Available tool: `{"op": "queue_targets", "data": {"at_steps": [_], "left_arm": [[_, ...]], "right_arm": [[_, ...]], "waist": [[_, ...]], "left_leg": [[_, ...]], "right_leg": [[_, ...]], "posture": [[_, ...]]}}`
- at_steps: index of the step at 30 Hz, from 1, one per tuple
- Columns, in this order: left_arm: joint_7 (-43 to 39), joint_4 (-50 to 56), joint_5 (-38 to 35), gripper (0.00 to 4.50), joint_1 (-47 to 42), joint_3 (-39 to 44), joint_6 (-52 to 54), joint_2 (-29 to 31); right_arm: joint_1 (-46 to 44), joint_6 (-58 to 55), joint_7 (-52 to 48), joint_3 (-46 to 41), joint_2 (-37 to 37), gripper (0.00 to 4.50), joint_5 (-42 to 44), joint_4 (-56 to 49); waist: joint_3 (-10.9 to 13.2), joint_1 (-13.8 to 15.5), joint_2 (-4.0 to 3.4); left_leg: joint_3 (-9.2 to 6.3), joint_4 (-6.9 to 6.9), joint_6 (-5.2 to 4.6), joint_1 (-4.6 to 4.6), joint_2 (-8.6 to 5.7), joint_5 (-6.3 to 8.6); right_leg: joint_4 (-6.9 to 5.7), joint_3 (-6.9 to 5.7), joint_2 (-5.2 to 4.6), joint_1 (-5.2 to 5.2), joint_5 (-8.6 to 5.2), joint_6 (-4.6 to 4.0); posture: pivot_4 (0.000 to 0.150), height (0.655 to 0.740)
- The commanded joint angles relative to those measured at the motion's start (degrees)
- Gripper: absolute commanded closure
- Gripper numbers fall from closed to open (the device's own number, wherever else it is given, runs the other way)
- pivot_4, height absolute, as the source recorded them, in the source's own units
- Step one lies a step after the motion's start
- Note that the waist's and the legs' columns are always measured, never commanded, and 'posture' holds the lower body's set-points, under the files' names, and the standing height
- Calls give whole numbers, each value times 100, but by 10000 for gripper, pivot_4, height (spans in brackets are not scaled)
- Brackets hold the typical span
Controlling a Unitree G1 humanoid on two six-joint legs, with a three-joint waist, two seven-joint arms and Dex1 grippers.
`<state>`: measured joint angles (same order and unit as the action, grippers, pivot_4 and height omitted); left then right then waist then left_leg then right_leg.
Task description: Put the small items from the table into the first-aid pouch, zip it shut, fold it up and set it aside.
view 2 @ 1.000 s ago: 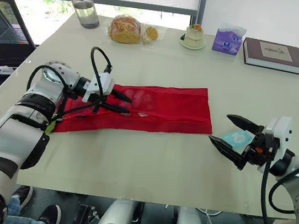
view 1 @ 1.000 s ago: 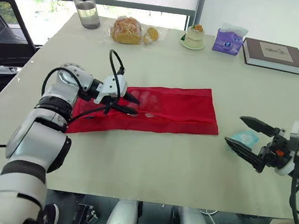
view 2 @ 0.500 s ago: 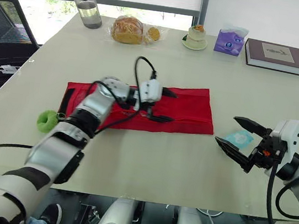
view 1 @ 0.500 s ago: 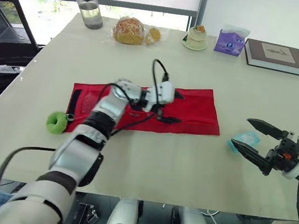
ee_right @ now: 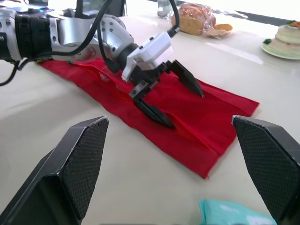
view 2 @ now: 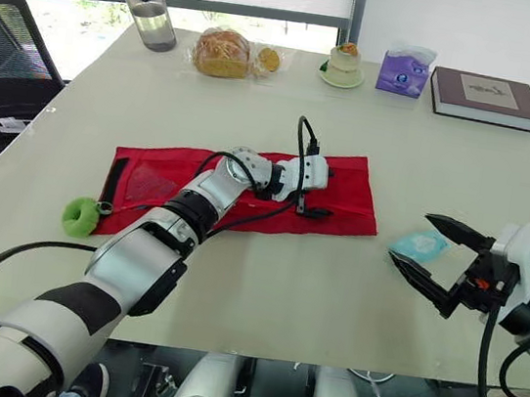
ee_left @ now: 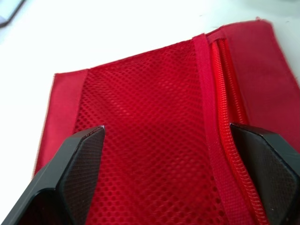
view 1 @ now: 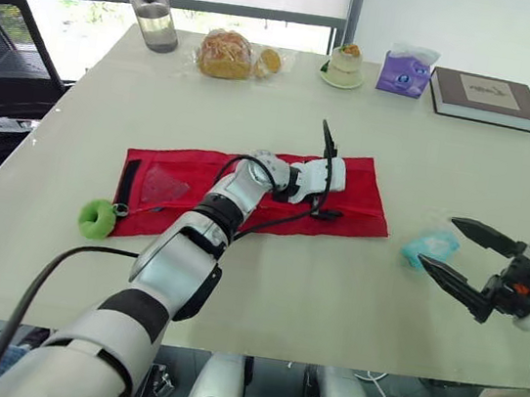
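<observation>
The red first-aid pouch (view 1: 173,186) is laid out flat at the middle of the tabletop (view 1: 262,287), its long side running parallel to the near edge. A green donut-shaped ring is seen just beside the pouch's end that faces the left edge. The left claw (ee_right: 187,111) is held low over the pouch's other end, with its two black fingers spread wide and nothing gripped between them. Red mesh is framed between those fingers, and the zip (ee_left: 229,140) runs just beside one of them; whether the fabric is touched cannot be told.

The right claw (view 2: 411,238) is held near the tabletop's right edge, wide open and empty. A small teal packet (ee_right: 234,213) lies on the tabletop just beside its fingertips, apart from the pouch.

Along the far edge, from the left corner to the right, are set a water bottle (view 1: 148,9), a bagged bread loaf (view 1: 226,54), a small cake on a plate (view 1: 343,66), a purple tissue pack (view 1: 406,72) and a book (view 1: 485,97).
</observation>
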<state>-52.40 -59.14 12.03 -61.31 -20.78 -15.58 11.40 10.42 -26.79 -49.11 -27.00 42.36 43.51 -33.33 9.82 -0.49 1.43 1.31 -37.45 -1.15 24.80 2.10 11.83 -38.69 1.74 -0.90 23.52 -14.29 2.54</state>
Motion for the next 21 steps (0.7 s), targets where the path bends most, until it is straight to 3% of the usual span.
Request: {"op": "queue_targets", "data": {"at_steps": [1,5,6,10,21], "left_arm": [[-130,74,-79,5733,55,85,13,-123],[-231,225,-68,23503,159,108,31,-98],[-251,275,-67,29682,173,114,40,-84],[-287,447,-37,44606,234,113,92,-11],[-868,1812,-171,44606,734,-125,362,-73]], "right_arm": [[62,141,-69,-321,17,0,179,-167],[43,207,-142,-265,27,0,135,-69],[39,216,-136,-261,22,0,133,-66],[12,220,-118,-171,-13,0,115,-48],[100,280,-114,-308,33,0,-21,52]], "waist": [[0,-2,0],[0,-8,0],[0,-8,0],[0,-10,0],[0,-5,-1]], "left_leg": [[0,0,0,0,0,0],[-1,0,0,0,0,0],[-1,0,0,0,0,0],[-1,0,0,0,0,0],[0,0,0,0,1,0]], "right_leg": [[0,0,0,0,0,0],[0,-1,1,0,0,0],[-1,-1,1,0,0,0],[-1,0,1,0,0,-1],[0,1,0,0,4,-7]], "posture": [[1500,7400],[1500,7400],[1500,7400],[1500,7400],[1500,7400]]}}
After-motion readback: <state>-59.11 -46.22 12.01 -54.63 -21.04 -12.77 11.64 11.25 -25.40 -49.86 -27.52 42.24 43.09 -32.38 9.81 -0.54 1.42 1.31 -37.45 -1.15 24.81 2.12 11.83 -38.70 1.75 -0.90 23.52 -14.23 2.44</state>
